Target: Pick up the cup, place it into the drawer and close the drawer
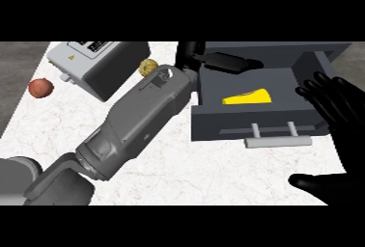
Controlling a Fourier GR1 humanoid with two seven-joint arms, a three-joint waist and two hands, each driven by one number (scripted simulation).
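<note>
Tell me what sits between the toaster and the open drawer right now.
In the head view, the left forearm crosses that stretch, with a small tan item beside it, between toaster and drawer.

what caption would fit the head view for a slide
Left hand reaches over the back of the open drawer, where a yellow wedge lies; right hand rests open at the view's right.

I have a single head view, looking steeply down and close onto the counter (214,173); my left arm enters from its lower left corner, my right from its right edge.
</note>
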